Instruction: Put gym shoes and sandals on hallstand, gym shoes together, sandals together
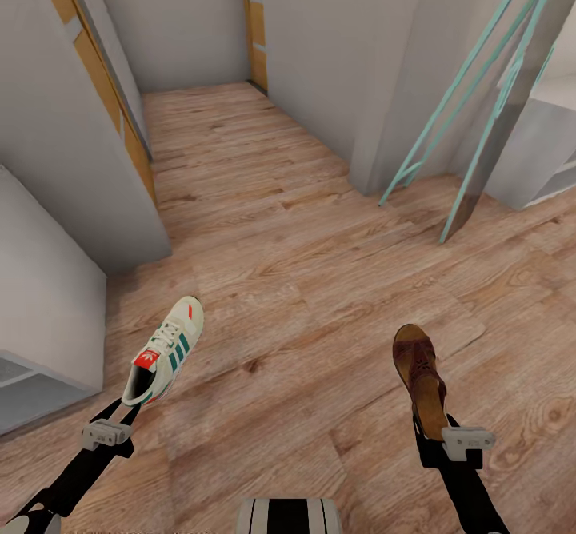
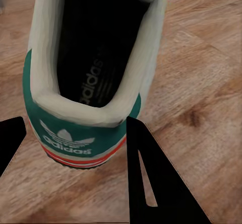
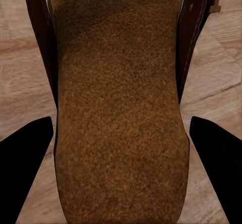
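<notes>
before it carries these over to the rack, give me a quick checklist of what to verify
1. Left gripper on the gym shoe: ok; in the left wrist view the fingers flank the heel.
2. Right gripper on the sandal: ok; the right wrist view shows the footbed between both fingers.
3. Firmness of either grip: cannot tell; contact points are hidden.
4. Both shoes off the corridor floor: cannot tell from these angles.
5. Hallstand position: cannot tell; a pale grey unit sits at the robot's left, mostly cut off.
6. Second gym shoe and second sandal located: not ok.
</notes>
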